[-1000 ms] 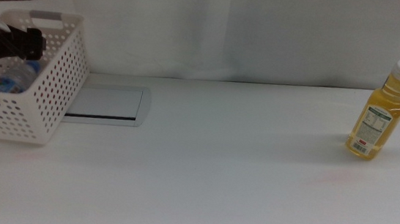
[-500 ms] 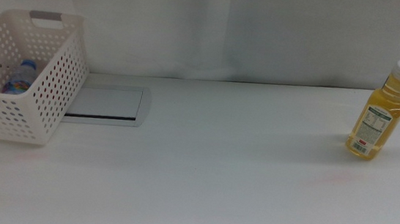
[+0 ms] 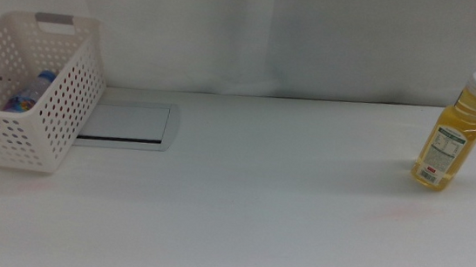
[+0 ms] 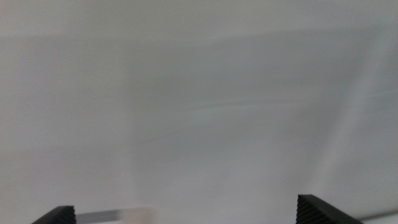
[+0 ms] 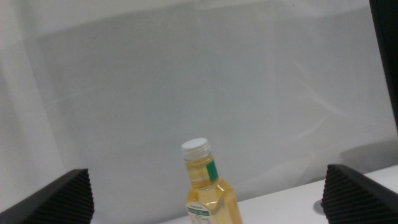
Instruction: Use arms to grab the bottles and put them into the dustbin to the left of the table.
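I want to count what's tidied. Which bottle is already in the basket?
The small water bottle with the blue cap lies inside the white basket. The yellow juice bottle stands upright on the table, far right.

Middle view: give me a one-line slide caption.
Small water bottle lies inside the white basket at table's left; yellow juice bottle stands upright far right; no arm in view.

A pale grey-white curtain or cloth backdrop (image 3: 317,36) fills the whole rear of the scene, hanging in soft vertical folds. It meets the back edge of the work surface in a straight line. The light is even and diffuse, casting only faint shadows, and both wrist views show the same plain, creased fabric.
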